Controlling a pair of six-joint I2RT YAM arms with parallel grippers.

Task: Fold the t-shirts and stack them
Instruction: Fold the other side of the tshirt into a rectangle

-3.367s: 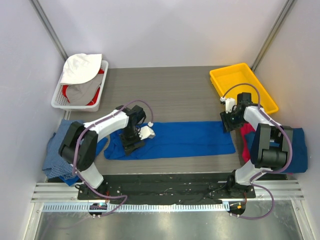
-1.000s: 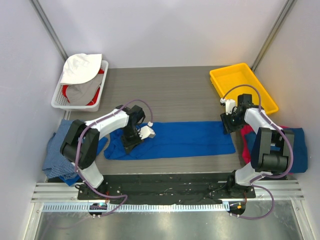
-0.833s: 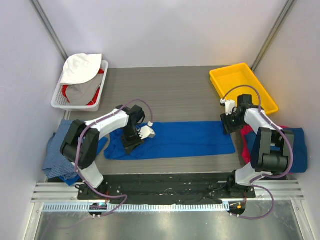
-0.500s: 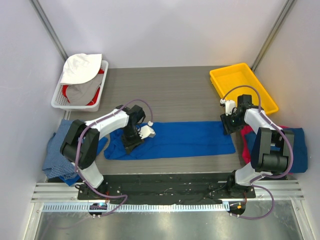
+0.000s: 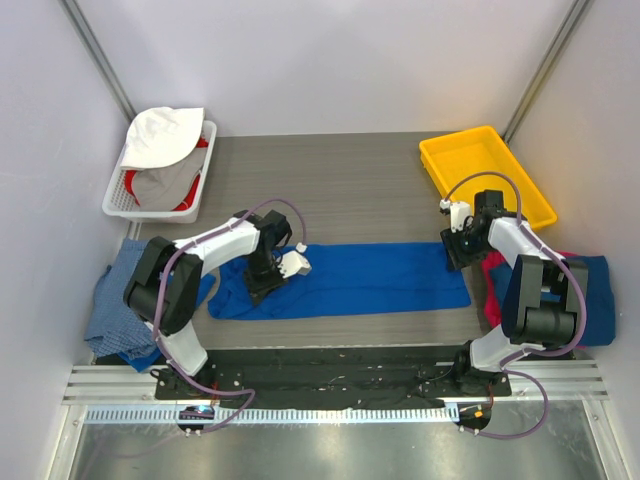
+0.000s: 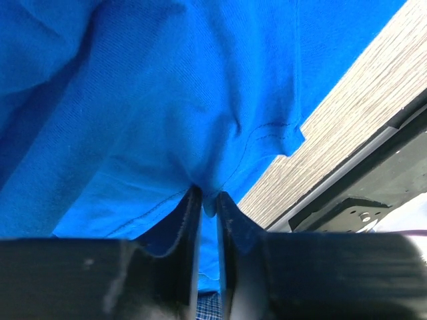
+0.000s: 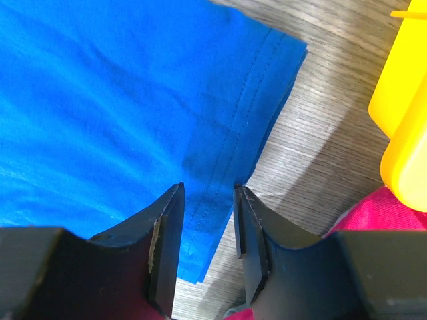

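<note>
1. Since the royal blue t-shirt lies as a long narrow strip across the near half of the desk, with a hand at each end, I read this as mid-fold: lengthwise folds done, cross fold pending.
2. Left hand: fingers almost together, pinching a pucker of the shirt's left end.
3. Right hand: fingers narrowly apart, straddling the stitched hem at the right end. Can't tell whether they bite the cloth or just rest on it.
4. Next move, as I judge it: confirm the right grip, then lift one end and carry it over the other without dragging the lower layers.
5. Hard to see: the chest print is not visible. The strip's layer count is unclear from above.
6. Beside the right arm: magenta t-shirt and plain blue t-shirt, both partly hidden behind the arm, fold state unclear.
7. Near left: bluish cloth heap hanging off the desk edge, garment type unclear.
8. Far left: white basket holding white, grey and red cloth. Far right: yellow tray.
</note>
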